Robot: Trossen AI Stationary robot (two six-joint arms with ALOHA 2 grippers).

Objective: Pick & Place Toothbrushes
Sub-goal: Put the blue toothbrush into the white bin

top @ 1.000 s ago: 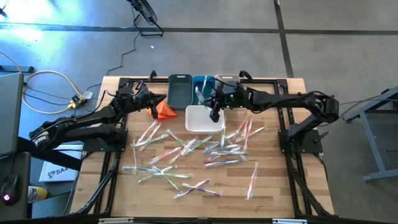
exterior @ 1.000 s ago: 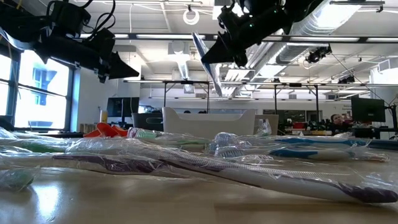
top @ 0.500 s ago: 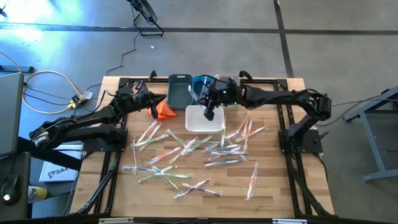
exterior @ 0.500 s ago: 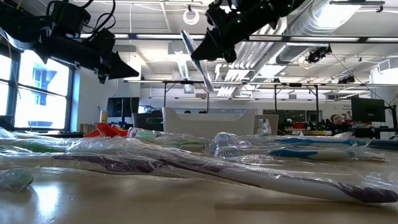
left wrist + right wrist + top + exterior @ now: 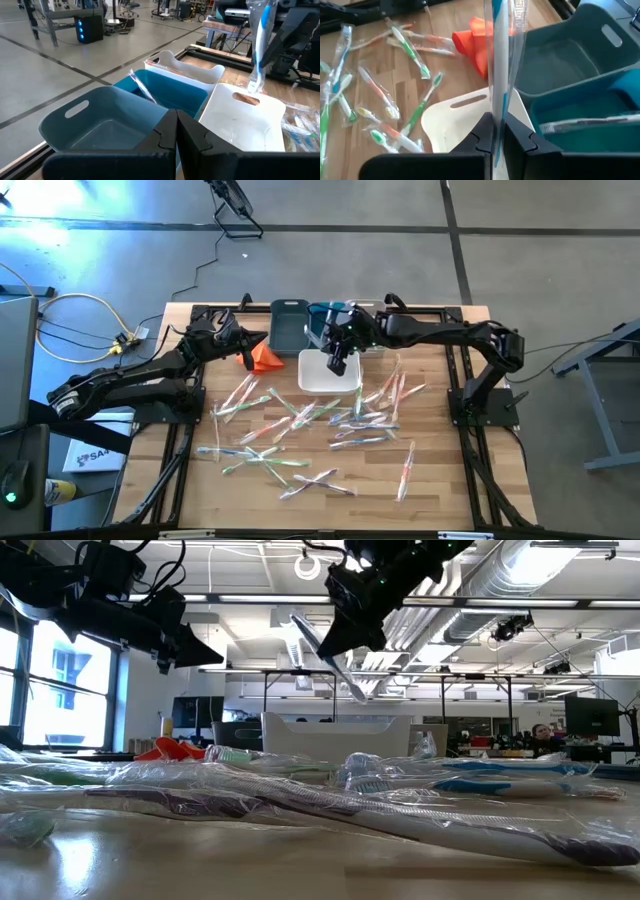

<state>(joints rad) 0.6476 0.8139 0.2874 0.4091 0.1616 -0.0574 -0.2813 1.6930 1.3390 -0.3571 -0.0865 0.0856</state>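
**Right Pincer Holding a Wrapped Toothbrush Above the Bins**

The right pincer (image 5: pixel 338 361) is closed tight on one blue-handled toothbrush in a clear plastic wrapper (image 5: pixel 499 55). The right wrist view shows the handle clamped between the two dark fingers, with the wrapped length running straight out from the fingertips. In the low view the same toothbrush (image 5: pixel 328 658) hangs tilted, clear of everything below it.

Key relation: the held toothbrush sits over the far end of the white rectangular plastic bin (image 5: pixel 314 383), close to the edge it shares with the teal-blue plastic bin (image 5: pixel 322 313). The teal-blue bin already contains one wrapped toothbrush (image 5: pixel 585 124). Which bin is the target cannot be determined; the near white bin, under the pincer, is the likely one. The long axis of the held brush should be brought roughly in line with the bin's length before release, as the brush appears about as long as a bin.

The grey-blue plastic bin (image 5: pixel 289 326) stands beside the teal-blue one, and a second white bin (image 5: pixel 186 68) stands on the other side.

The left pincer (image 5: pixel 238 338) is fully closed and holds nothing; it waits near the orange folded cloth (image 5: pixel 264 357).

The remaining wrapped toothbrushes (image 5: pixel 300 430) lie scattered across the wooden surface (image 5: pixel 440 470), between the two arms.
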